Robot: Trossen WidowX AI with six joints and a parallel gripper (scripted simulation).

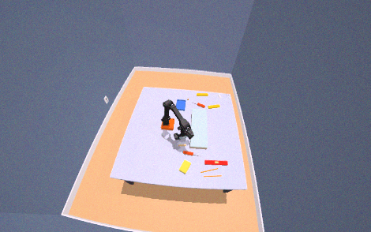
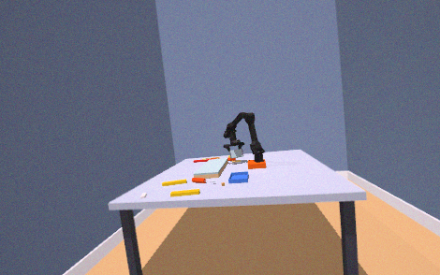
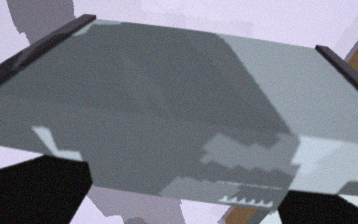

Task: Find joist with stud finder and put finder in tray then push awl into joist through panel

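Observation:
My gripper [image 1: 183,137] [image 2: 235,149] is shut on a pale grey block, apparently the stud finder [image 2: 237,153] [image 3: 150,95], which fills the wrist view. It is held above the table, beside the near end of the floor panel [image 1: 202,128] [image 2: 212,167], and looks tilted. The panel is a long pale slab; no hole can be made out. The blue tray [image 1: 181,105] [image 2: 239,177] looks empty. One red-handled tool [image 1: 188,153] lies near the gripper and another [image 1: 200,105] [image 2: 198,180] lies by the panel's far end; which is the awl is unclear.
A yellow block [image 1: 185,166], a red level [image 1: 216,162] and two thin orange sticks [image 1: 209,170] [image 1: 212,176] lie at the near side. Two yellow bars [image 1: 202,95] [image 1: 214,106] lie beyond the panel. A small tan piece [image 1: 182,145] lies below the gripper.

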